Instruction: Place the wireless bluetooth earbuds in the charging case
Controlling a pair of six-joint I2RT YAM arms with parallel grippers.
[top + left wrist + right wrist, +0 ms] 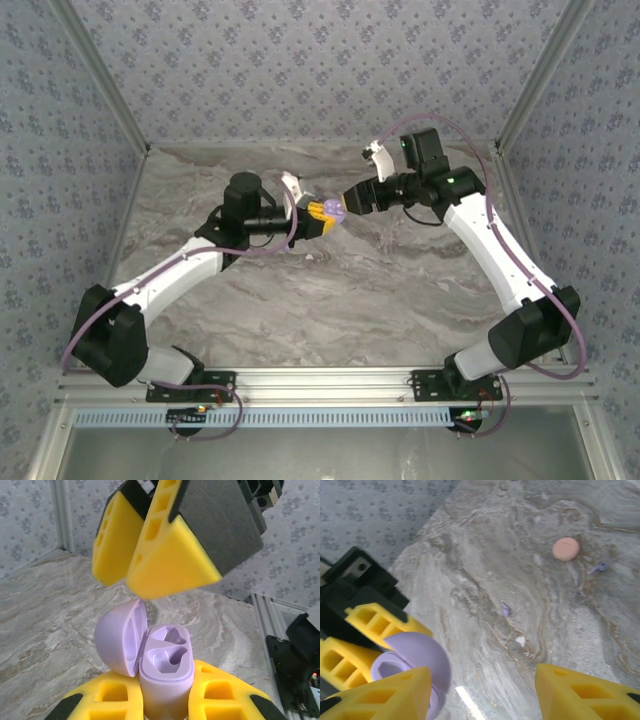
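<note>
One case (167,662), base hidden in left claw (167,706)

Top cam looks down from above the near edge onto the whole table (380,290); both wrist cams sit close, sharing the open case (167,672).

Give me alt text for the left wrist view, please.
An open lilac charging case stands clamped between the left gripper's yellow fingers, lid swung to the left and both earbud wells empty. The right gripper's yellow fingers hang above it, over a grey marbled table.
</note>
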